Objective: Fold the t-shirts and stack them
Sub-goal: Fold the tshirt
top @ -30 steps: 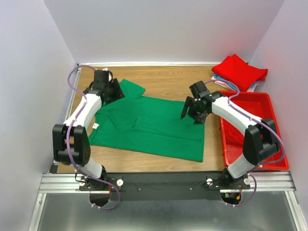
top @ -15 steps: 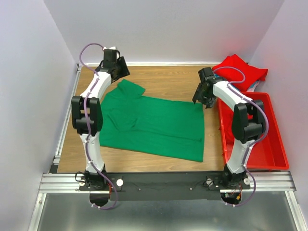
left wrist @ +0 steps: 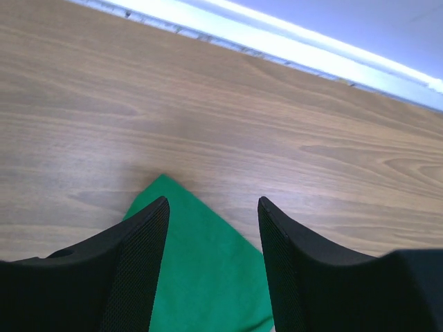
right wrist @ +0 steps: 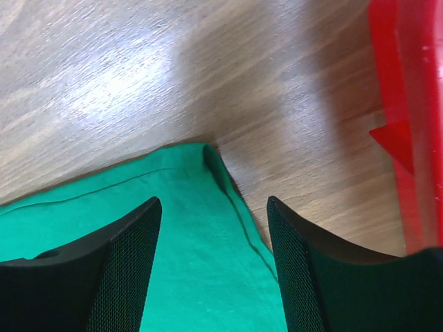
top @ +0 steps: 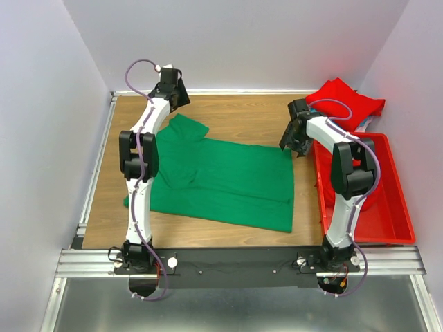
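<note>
The left gripper (left wrist: 213, 207) is standing with its jaws apart and gripping nothing; its two black fingers (left wrist: 131, 277), broad and faced with a fine mesh texture, are framing the pointed tip of a sleeve of the green t-shirt (left wrist: 201, 277). The fingertips are not touching the cloth. In the overhead view this left gripper (top: 173, 86) is hanging at the far left of the table (top: 242, 117), a smooth board with light wood grain. The right gripper (right wrist: 213, 204) is likewise standing apart and empty, its meshed fingers (right wrist: 118, 277) bracketing the far right corner of the same green t-shirt (right wrist: 208, 277), where the stitched hem is curling up slightly. The green t-shirt (top: 221, 180) is lying spread across the middle of the table, soft and mostly flat, with light creasing near its left side. Just right of the right gripper (top: 294, 138) the red bin (top: 394, 214) is sitting, a rectangle of glossy rigid plastic. At the far right corner a folded red t-shirt (top: 346, 100) is resting on top of a small pile, with paler edges showing beneath.
</note>
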You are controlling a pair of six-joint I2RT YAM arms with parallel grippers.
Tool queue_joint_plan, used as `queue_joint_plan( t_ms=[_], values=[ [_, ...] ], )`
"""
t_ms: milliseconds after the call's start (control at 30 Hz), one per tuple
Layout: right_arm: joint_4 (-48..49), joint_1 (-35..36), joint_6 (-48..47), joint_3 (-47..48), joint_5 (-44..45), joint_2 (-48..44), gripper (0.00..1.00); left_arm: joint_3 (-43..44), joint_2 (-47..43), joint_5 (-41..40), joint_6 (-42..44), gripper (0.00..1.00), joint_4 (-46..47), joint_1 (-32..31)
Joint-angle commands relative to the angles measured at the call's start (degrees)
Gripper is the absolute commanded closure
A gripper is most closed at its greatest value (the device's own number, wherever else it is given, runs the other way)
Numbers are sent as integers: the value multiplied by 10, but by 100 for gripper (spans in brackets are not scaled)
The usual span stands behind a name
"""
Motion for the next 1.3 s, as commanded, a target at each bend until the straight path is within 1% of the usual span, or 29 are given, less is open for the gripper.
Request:
queue_joint_plan(
  t_ms=[0,167,267,533,667,967,1067,1100,1133,1167,1267],
  values=[
    [14,-1,3,17,-12,11,31,10,29,-44,-4,38,-34,5],
    [17,-1,8,13,-16,10,31,14,58,-52,2,38,-31,5],
    [18,-1,12,9,-19,9,30,32,76,-60,5,38,-38,5],
    [25,-1,22,-1,-26,2,30,53,95,-90,2,39,-24,9],
    [27,-1,27,-6,-28,0,30,69,116,-88,0,40,-29,11],
    [28,-1,37,-16,-23,-4,30,73,126,-74,5,43,-26,12],
    [28,-1,42,-16,-18,-5,30,76,131,-61,6,51,-26,12],
    [28,-1,45,-16,-16,-3,30,81,136,-53,8,58,-24,11],
    [28,-1,46,-16,-14,-3,30,81,136,-52,9,58,-24,11],
    [28,-1,46,-16,-12,-2,30,81,136,-51,9,66,-24,11],
    [32,-1,45,-15,-5,-1,30,81,135,-45,14,76,-21,10]
  ],
)
